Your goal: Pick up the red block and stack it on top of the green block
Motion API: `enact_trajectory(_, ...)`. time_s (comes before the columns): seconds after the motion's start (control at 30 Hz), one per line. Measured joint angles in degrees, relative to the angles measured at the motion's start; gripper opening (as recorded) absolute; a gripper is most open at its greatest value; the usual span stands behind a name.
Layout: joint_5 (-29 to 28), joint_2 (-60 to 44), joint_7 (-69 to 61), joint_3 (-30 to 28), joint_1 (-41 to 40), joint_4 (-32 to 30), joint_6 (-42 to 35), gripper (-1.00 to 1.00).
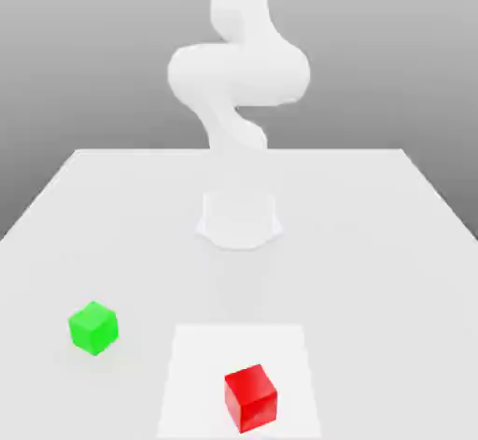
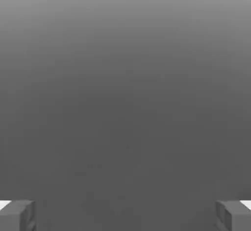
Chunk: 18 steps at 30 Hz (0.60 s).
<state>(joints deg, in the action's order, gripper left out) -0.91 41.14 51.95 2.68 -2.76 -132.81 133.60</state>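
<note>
Nearest the exterior camera, the red block (image 1: pixel 250 398) sits on a paler square patch (image 1: pixel 205 354) at about 6 o'clock on the table (image 1: pixel 373 242), with the green block (image 1: pixel 93 327) well apart at 8 o'clock. Farther back stands the arm (image 1: pixel 238 74); its gripper (image 2: pixel 125 215) has both fingertips (image 2: pixel 17 215) spread wide, holding nothing. Likely risks: an off-centre descent nudging the red block aside, or a skewed release toppling it off the green one.

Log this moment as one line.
jaws open, empty | red block on table, untouched | green block apart | stack not started
</note>
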Motion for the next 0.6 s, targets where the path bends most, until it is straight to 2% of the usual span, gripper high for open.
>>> enact_trajectory(0.33, -5.0, -19.0, 25.6, 9.6, -9.6, -4.1, 7.3, 0.00)
enact_trajectory(0.6, -9.4, -34.1, 46.2, 13.2, -13.3, -7.4, 13.0, 0.00)
